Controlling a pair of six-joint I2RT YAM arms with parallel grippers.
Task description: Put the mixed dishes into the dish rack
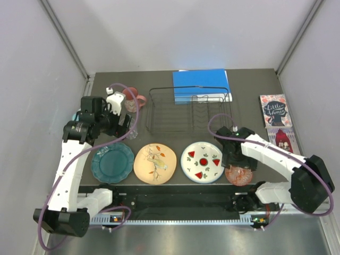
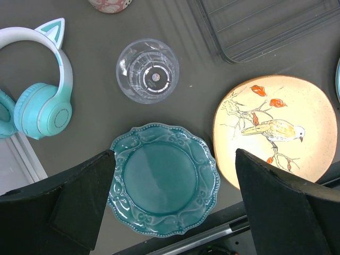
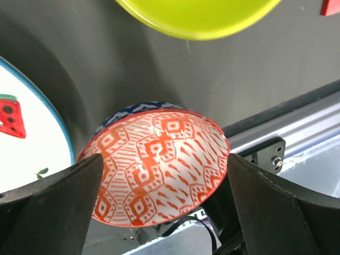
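My left gripper is open and empty, high over the table's left side. In its wrist view the teal scalloped plate lies between the fingers, far below. The clear cup, peach bird plate and pink mug are nearby. The black wire dish rack holds nothing. The watermelon plate lies front centre. My right gripper has both fingers against the rim of a tilted red-patterned bowl at the front edge. The yellow-green bowl lies just beyond.
Teal cat-ear headphones lie left of the cup. A blue book lies behind the rack. Two small books lie at the right edge. The table's front rail is close under the red-patterned bowl.
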